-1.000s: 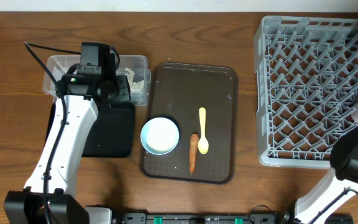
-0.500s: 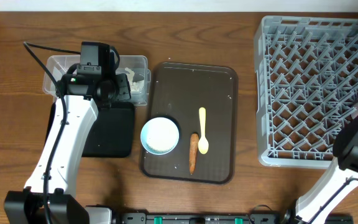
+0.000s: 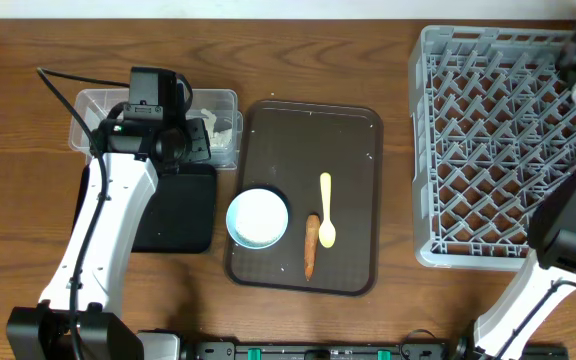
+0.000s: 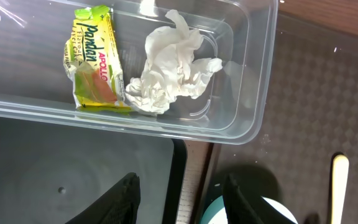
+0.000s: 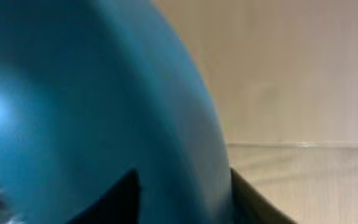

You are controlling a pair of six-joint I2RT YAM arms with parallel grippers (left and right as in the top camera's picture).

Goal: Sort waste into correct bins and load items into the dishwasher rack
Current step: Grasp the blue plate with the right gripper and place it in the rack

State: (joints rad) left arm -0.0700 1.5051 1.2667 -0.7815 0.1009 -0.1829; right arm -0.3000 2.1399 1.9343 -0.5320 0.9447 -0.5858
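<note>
Left wrist view: wrapper [image 4: 92, 65] and tissue [image 4: 166, 68] lie in the tub [image 4: 253, 81]; my left jaws are parted, empty. Bowl [image 3: 259, 218], spoon [image 3: 326, 208] and carrot [image 3: 311, 245] await sorting. Right jaws: I cannot tell.

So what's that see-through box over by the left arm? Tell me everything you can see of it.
The clear tub is a rectangular box of see-through plastic with rounded corners and glossy walls. It stands upright and open-topped on the wooden table. Inside lie a green-orange snack wrapper, printed side up, and a crumpled white tissue that touches the wrapper. The black tray runs along one long side; whether the two touch is unclear.
</note>
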